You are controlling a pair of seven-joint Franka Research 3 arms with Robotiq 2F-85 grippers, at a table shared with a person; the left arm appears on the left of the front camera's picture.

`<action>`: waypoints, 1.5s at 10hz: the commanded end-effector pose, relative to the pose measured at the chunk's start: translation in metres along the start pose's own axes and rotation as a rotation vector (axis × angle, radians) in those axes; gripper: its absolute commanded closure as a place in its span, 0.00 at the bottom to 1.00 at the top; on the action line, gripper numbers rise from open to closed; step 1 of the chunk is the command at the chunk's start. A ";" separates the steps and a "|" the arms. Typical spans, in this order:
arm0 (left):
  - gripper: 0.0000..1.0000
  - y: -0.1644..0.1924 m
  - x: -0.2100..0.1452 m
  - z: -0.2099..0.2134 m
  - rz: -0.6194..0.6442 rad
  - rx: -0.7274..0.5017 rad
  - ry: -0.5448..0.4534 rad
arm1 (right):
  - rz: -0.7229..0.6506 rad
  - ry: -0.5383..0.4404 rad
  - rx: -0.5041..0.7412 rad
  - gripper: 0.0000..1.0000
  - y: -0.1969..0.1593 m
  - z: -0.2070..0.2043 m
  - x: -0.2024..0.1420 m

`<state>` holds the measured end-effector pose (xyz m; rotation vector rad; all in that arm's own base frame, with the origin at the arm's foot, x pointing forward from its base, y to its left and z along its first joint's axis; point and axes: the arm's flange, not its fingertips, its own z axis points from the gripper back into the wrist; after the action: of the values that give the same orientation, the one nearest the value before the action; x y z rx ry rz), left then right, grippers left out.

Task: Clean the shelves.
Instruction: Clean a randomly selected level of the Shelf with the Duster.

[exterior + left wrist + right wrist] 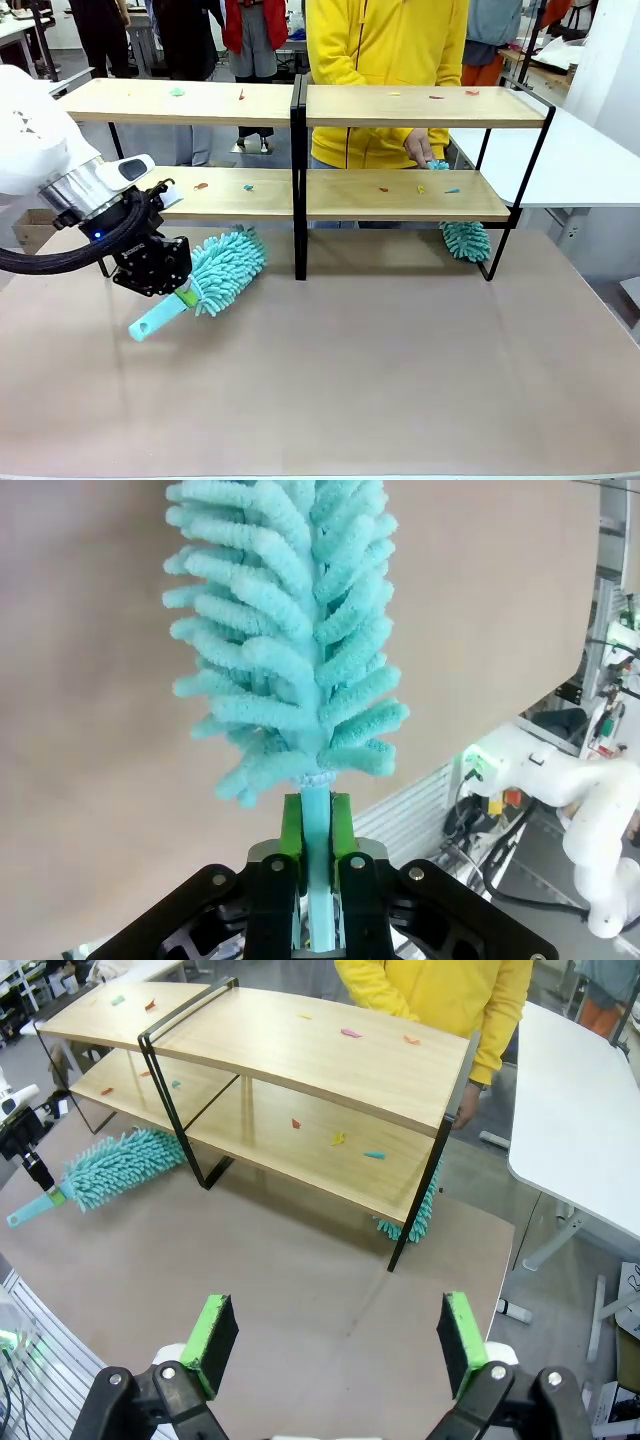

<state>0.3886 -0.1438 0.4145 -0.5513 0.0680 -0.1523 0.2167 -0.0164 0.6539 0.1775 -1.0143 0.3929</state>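
The shelves (400, 106) (300, 1050) are two tiers of light-wood boards on a black frame across the far half of the table, with small coloured scraps scattered on both boards. My left gripper (180, 288) (318, 865) is shut on the handle of a fluffy teal duster (225, 268) (290, 630) (120, 1165), held low over the table in front of the left end of the lower board. My right gripper (338, 1345) is open and holds nothing, high above the table's near side. A person in a yellow top holds a second teal duster (466, 240) (415, 1215) at the right end of the lower board.
The person's hand (420, 148) is behind the right half of the rack. A white table (580, 160) (580, 1110) stands to the right. The grey-brown tabletop (400, 360) in front of the rack is bare.
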 end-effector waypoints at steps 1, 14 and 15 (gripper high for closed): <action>1.00 -0.006 0.008 -0.010 -0.062 0.014 -0.058 | 0.007 -0.002 0.009 0.00 -0.001 0.000 -0.001; 1.00 -0.007 0.051 -0.058 0.248 0.244 -0.220 | 0.007 -0.002 0.009 0.00 -0.001 0.000 -0.001; 1.00 -0.008 0.045 -0.057 0.310 0.250 -0.243 | 0.007 -0.002 0.009 0.00 -0.001 0.000 -0.001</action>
<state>0.4388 -0.1832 0.3646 -0.3374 -0.0848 0.1188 0.2167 -0.0164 0.6539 0.1775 -1.0143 0.3929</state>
